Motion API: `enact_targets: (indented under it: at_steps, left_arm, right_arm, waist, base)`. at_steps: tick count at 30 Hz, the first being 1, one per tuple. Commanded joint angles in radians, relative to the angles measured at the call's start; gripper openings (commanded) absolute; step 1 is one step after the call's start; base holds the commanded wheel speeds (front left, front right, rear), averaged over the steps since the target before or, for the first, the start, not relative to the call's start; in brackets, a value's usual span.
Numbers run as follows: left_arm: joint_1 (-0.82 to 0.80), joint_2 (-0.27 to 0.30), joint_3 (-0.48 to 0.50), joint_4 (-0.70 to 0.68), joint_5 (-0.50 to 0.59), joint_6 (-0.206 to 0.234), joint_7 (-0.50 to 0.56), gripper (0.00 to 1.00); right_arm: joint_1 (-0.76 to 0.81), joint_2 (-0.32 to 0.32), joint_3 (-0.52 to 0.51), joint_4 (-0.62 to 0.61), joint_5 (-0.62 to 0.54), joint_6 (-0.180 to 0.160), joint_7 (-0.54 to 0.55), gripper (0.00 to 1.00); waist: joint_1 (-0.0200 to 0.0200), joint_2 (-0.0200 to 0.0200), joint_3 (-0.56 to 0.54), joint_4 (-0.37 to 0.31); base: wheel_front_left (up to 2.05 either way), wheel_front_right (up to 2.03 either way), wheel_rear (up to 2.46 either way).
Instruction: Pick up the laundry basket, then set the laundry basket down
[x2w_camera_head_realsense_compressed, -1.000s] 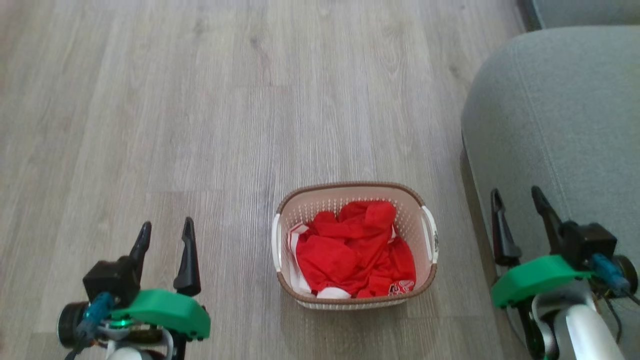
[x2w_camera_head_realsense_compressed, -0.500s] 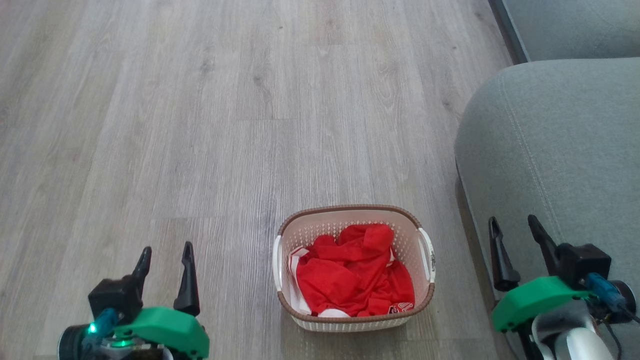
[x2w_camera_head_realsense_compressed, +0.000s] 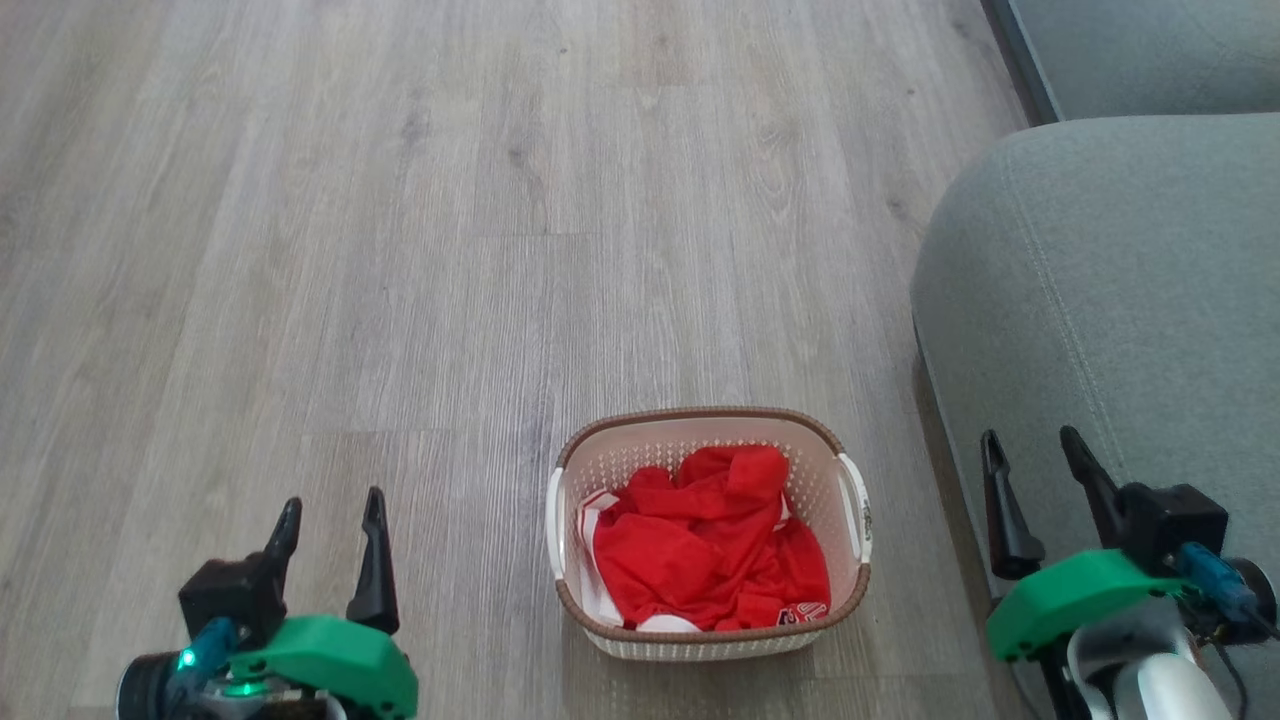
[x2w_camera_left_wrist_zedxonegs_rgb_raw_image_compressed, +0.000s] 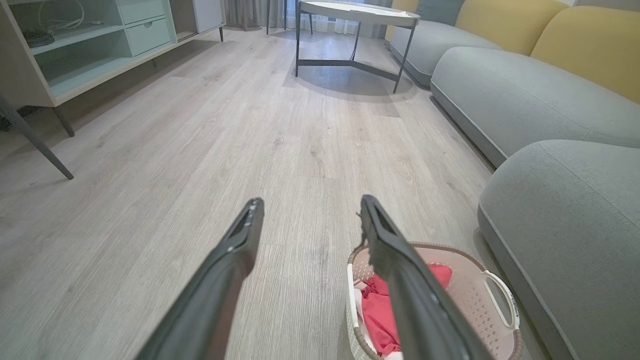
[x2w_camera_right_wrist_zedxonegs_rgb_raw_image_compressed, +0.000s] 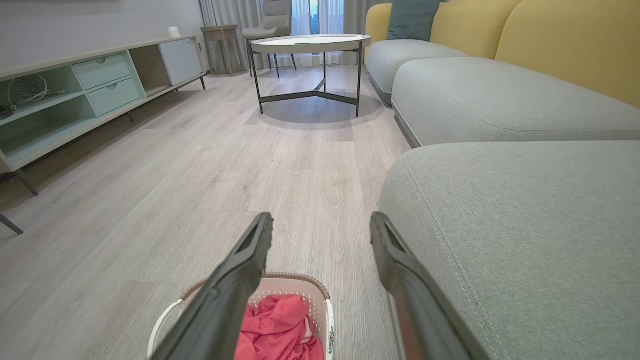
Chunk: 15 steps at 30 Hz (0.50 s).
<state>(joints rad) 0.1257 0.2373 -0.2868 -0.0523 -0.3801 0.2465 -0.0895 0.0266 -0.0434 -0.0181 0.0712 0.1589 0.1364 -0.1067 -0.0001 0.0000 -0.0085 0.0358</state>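
Note:
The laundry basket (x2w_camera_head_realsense_compressed: 830, 465) stands on the wooden floor low in the head view, cream-white and perforated, with a brown rim and white side handles; red clothes (x2w_camera_head_realsense_compressed: 705, 540) lie inside. It also appears in the left wrist view (x2w_camera_left_wrist_zedxonegs_rgb_raw_image_compressed: 475, 290) and the right wrist view (x2w_camera_right_wrist_zedxonegs_rgb_raw_image_compressed: 300, 287). My left gripper (x2w_camera_head_realsense_compressed: 330, 508) is open, well to the left of the basket, holding nothing. My right gripper (x2w_camera_head_realsense_compressed: 1035, 445) is open to the basket's right, over the edge of the grey sofa, also holding nothing.
A grey sofa (x2w_camera_head_realsense_compressed: 1110, 290) runs along the right, close to the basket, with yellow back cushions (x2w_camera_right_wrist_zedxonegs_rgb_raw_image_compressed: 570, 40). Farther ahead stand a round table on dark legs (x2w_camera_right_wrist_zedxonegs_rgb_raw_image_compressed: 310, 45) and a low pale-green cabinet (x2w_camera_left_wrist_zedxonegs_rgb_raw_image_compressed: 75, 55) on the left. Bare wooden floor (x2w_camera_head_realsense_compressed: 450, 250) lies in front.
The head camera has tilted, so the whole picture, basket and grippers slid down in view from one second ago. Since half a second ago almost nothing has shifted.

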Motion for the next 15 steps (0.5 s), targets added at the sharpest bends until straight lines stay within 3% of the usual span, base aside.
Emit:
enact_targets:
  at_steps: [1, 7, 8, 15]
  left_arm:
    - [-0.051, 0.016, 0.028, -0.025, -0.007, 0.003, -0.011, 1.00]
    - [-0.058, 0.018, 0.026, -0.023, -0.003, 0.007, -0.021, 1.00]
    - [-0.002, 0.000, -0.004, 0.005, 0.000, 0.001, -0.009, 0.00]
    - [0.001, -0.014, 0.005, 0.042, -0.049, -0.011, -0.002, 0.00]
  right_arm:
    - [-0.028, -0.007, 0.019, -0.039, -0.002, -0.006, -0.003, 1.00]
    - [-0.032, -0.007, 0.020, -0.041, -0.005, -0.006, -0.002, 1.00]
    - [0.000, 0.000, 0.000, 0.000, 0.000, 0.000, 0.000, 0.00]
    - [0.003, 0.000, 0.003, 0.039, 0.057, 0.000, 0.005, 0.00]
  waist:
    - [0.0001, 0.0000, 0.000, 0.002]
    - [0.0001, 0.0000, 0.000, 0.005]
    - [0.0001, 0.0000, 0.000, 0.005]
    - [0.0001, 0.0000, 0.001, 0.004]
  base:
    - [0.00, 0.00, 0.00]
    - [0.00, 0.00, 0.00]
    - [0.00, 0.00, 0.00]
    - [0.00, 0.00, 0.00]
